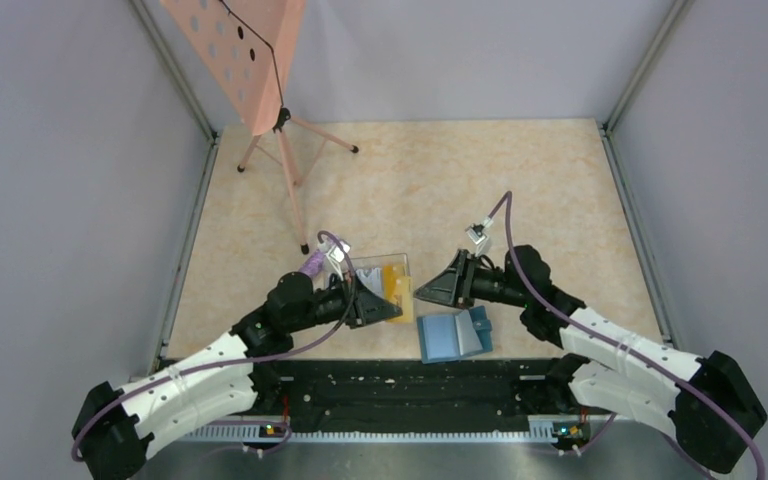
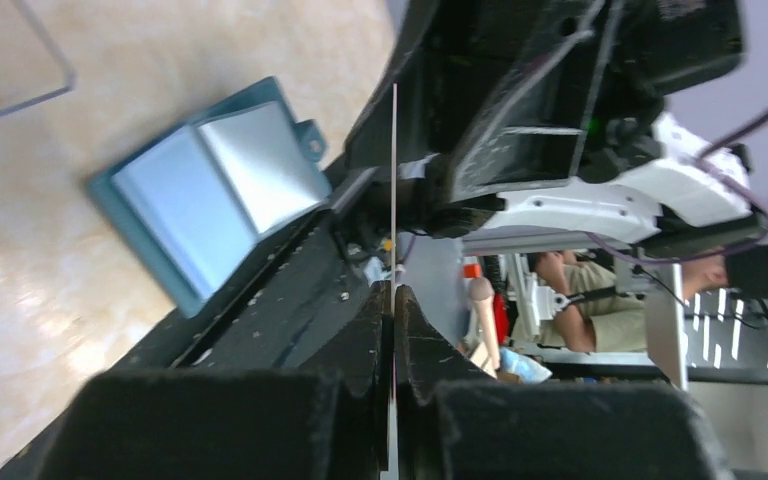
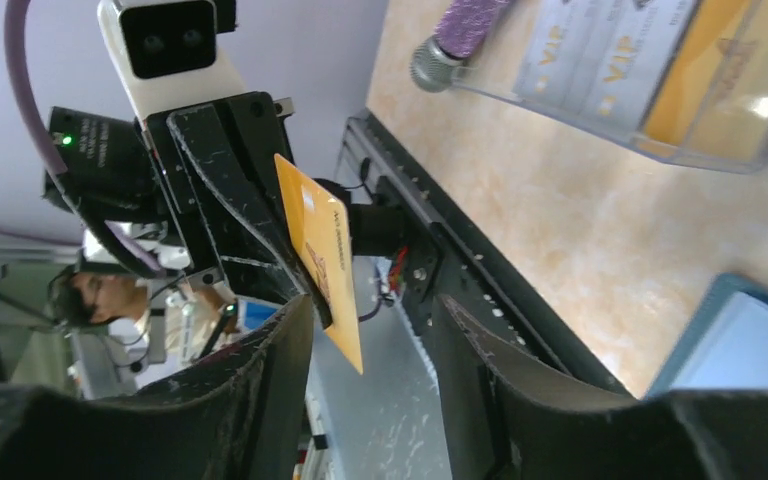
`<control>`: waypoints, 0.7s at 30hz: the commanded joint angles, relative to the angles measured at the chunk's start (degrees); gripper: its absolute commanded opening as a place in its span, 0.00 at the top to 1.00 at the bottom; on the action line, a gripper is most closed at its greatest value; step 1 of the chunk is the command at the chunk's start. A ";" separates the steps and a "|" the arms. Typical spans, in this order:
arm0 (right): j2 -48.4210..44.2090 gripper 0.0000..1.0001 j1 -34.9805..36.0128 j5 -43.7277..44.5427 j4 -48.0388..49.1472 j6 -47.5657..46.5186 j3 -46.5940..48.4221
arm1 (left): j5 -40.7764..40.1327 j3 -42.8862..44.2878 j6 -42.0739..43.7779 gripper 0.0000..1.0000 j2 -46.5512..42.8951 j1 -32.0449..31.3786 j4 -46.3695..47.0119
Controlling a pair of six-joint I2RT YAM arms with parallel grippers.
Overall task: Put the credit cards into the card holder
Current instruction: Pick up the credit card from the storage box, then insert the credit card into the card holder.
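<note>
My left gripper (image 2: 393, 295) is shut on a yellow credit card (image 3: 320, 250), which shows edge-on (image 2: 393, 180) in the left wrist view. My right gripper (image 3: 372, 320) faces it with its jaws open. The card's lower corner hangs between them, close to the left finger. In the top view the two grippers (image 1: 390, 310) (image 1: 425, 293) meet tip to tip just behind the card holder (image 1: 453, 335). The holder lies open on the table, light blue inside (image 2: 210, 190). More cards, silver ones (image 3: 600, 50) and a yellow one (image 3: 705, 60), lie in a clear tray (image 1: 375, 268).
A pink perforated panel (image 1: 250, 60) stands on a tripod (image 1: 295, 190) at the back left. A black rail (image 1: 400, 385) runs along the near table edge, right below the card holder. Grey walls close in both sides.
</note>
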 commanded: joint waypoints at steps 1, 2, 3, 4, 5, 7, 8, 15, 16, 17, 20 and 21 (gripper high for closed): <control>0.72 0.57 1.02 -5.98 16.71 6.76 -1.83 | 4.15 0.17 -3.77 1.00 0.51 -1.01 13.60; 0.78 0.57 1.04 -6.04 18.62 7.54 -2.32 | 4.47 0.12 -4.01 1.00 0.71 -1.17 14.41; 0.76 0.57 1.04 -6.05 19.89 7.73 -2.62 | 4.43 0.00 -4.23 1.00 0.87 -1.34 14.87; 0.80 0.57 1.22 -6.05 20.52 7.92 -2.72 | 4.14 -0.24 -4.52 1.00 0.96 -1.67 15.18; 0.93 0.57 1.22 -6.05 21.12 8.12 -2.73 | 3.75 -0.42 -4.73 1.00 0.92 -1.87 15.32; 1.63 0.59 1.49 -6.49 23.02 8.67 -2.58 | 2.79 -1.13 -5.35 1.00 0.97 -2.24 15.86; 2.10 0.62 1.62 -6.82 23.74 8.96 -2.43 | 2.49 -1.50 -5.62 1.00 0.98 -2.34 16.47; 5.51 0.84 2.98 -9.74 26.83 9.65 -1.51 | 1.16 -3.57 -7.05 1.00 0.49 -2.44 18.50; 5.87 0.84 3.17 -10.12 27.01 9.62 -1.45 | 0.95 -3.90 -7.23 1.00 0.33 -2.46 18.74; 6.15 0.84 3.39 -10.32 27.01 9.60 -1.41 | 0.79 -4.19 -7.30 1.00 0.22 -2.46 18.92; 6.72 0.84 4.35 -10.35 27.24 9.43 -1.33 | 0.43 -4.83 -7.61 1.00 -0.28 -2.46 19.14; 6.84 0.85 4.66 -10.15 27.05 9.21 -1.32 | 0.45 -5.01 -7.67 0.99 -0.24 -2.46 19.24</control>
